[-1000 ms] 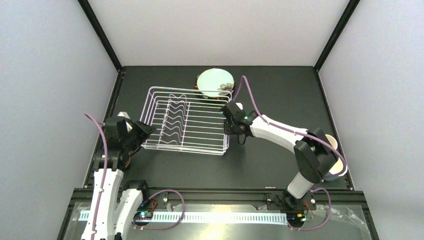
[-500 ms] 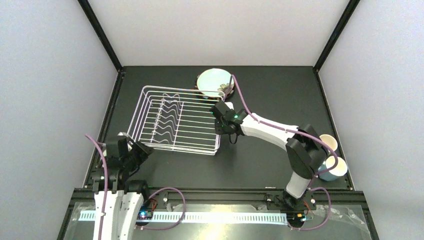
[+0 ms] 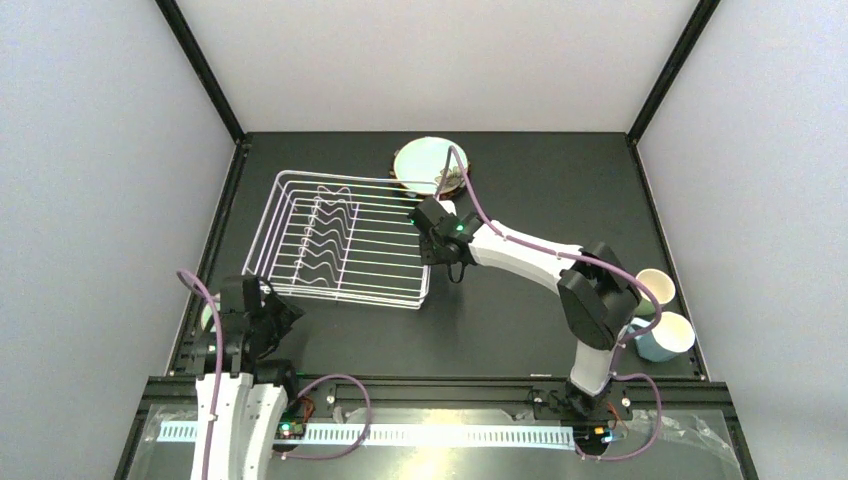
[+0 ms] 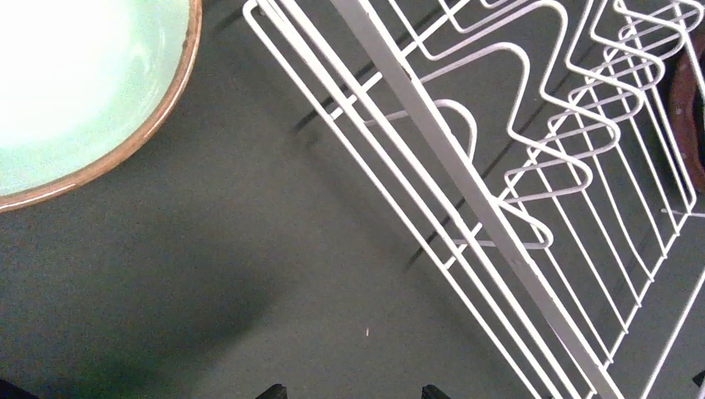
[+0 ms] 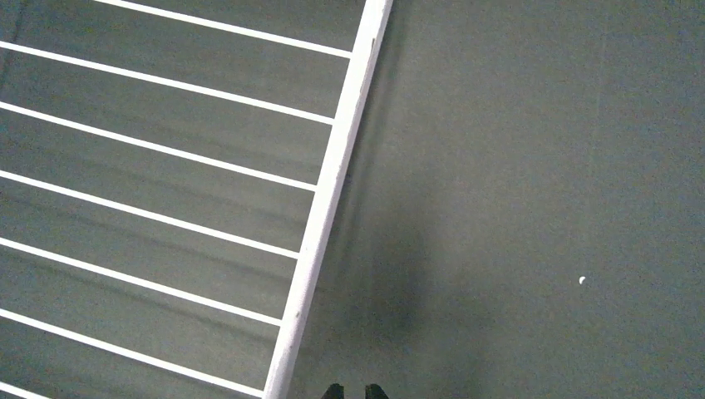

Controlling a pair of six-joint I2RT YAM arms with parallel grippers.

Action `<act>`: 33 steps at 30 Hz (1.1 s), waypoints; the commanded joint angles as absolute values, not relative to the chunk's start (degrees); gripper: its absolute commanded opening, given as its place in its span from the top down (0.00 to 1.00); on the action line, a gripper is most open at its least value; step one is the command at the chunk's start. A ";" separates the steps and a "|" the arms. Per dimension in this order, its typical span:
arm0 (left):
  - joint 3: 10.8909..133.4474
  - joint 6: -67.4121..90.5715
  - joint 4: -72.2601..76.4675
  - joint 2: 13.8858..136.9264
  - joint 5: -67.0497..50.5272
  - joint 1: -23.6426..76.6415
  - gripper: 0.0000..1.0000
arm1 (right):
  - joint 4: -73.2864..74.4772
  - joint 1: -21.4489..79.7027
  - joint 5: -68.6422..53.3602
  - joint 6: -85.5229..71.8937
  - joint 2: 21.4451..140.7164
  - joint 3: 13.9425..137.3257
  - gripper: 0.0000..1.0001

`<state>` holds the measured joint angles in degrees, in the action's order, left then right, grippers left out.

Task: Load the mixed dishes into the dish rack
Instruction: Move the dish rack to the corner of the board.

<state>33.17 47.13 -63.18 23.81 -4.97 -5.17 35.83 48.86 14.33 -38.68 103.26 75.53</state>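
Observation:
The white wire dish rack (image 3: 345, 179) stands at the table's middle left with nothing in it. A mint-green plate (image 3: 428, 162) lies just behind its far right corner. My right gripper (image 3: 432, 236) is at the rack's right rim (image 5: 328, 191); its tips (image 5: 356, 391) are shut just outside the rim, holding nothing. My left gripper (image 3: 272, 316) hangs open near the rack's front left corner, over bare table (image 4: 352, 392). A mint bowl with a brown rim (image 4: 75, 75) lies left of the rack (image 4: 441, 150). Two mugs, pale green (image 3: 655, 285) and light blue (image 3: 672, 336), stand at the right.
The right arm's elbow (image 3: 595, 300) stands close to the two mugs. Black frame posts rise at the table's far corners. White walls close in the table on three sides.
The rack has slid left and a little away, with my right gripper following its right rim. My left arm has drawn back toward the near edge. Both mugs now show.

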 commanded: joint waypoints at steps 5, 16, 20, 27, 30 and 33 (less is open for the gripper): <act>37.99 48.04 -65.84 28.48 -3.91 -5.71 0.08 | 36.67 50.78 13.18 -36.21 106.78 81.27 0.85; 42.79 50.60 -60.79 39.41 -2.29 -5.53 0.08 | 37.51 50.80 11.14 -32.82 110.72 86.90 0.85; 42.23 51.07 -59.29 42.17 -0.97 -5.21 0.07 | 37.76 50.76 10.13 -31.81 112.35 88.96 0.85; 42.36 51.54 -56.53 46.84 -0.18 -4.67 0.07 | 37.23 50.80 8.55 -30.72 113.60 90.12 0.85; 42.68 51.75 -55.27 49.07 1.78 -4.17 0.04 | 37.35 50.82 7.88 -30.30 114.21 91.10 0.85; 43.27 51.67 -54.11 51.65 2.22 -3.97 0.01 | 37.28 50.77 7.28 -29.98 114.38 91.45 0.85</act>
